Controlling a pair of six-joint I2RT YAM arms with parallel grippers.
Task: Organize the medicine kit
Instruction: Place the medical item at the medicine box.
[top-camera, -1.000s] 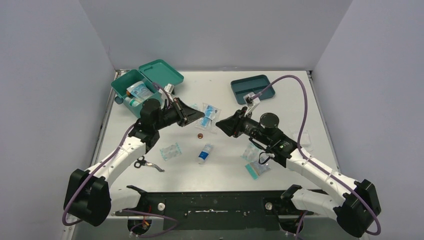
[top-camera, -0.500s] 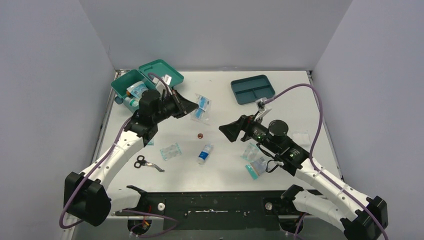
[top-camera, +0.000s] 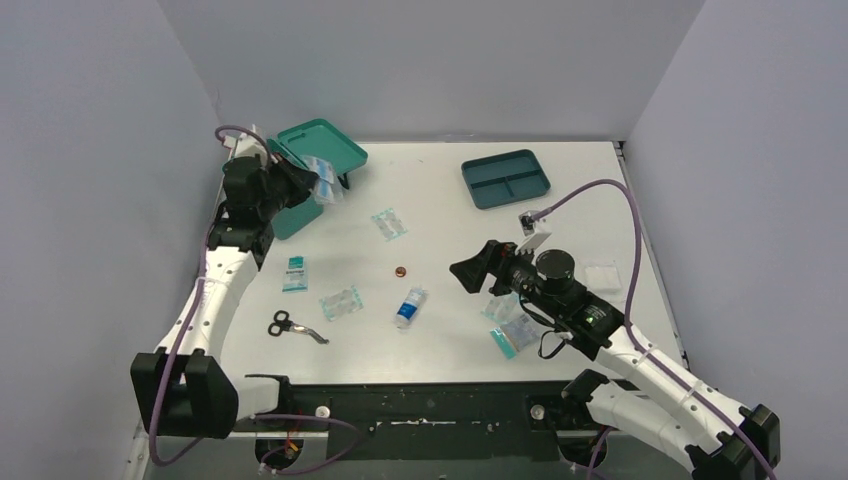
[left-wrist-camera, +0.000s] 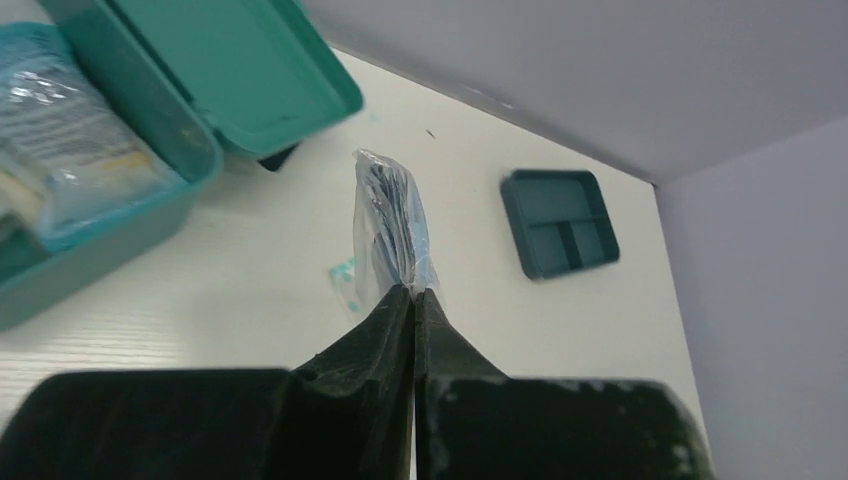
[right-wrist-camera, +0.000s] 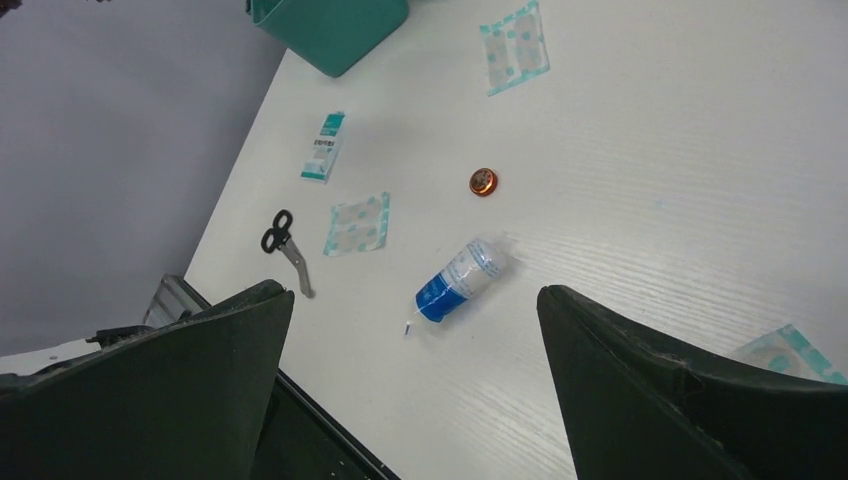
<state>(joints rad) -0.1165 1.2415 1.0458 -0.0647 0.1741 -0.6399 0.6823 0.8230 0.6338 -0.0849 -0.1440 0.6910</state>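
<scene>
Hovering beside the open medicine kit (left-wrist-camera: 190, 150) at the table's (top-camera: 450, 200) far-left corner, your left pincer (left-wrist-camera: 413, 292) is clamped on a clear packet (left-wrist-camera: 390, 225). Carry it over the box, lower, then release. Your right pincer (right-wrist-camera: 415, 295) stands apart above the blue-labelled bottle (right-wrist-camera: 455, 283).

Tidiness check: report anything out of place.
Supplies lie loose on the table, outside the open kit: scissors, a blue-white vial, a brown disc, several packets. The left gripper holds one packet beside the kit.
</scene>
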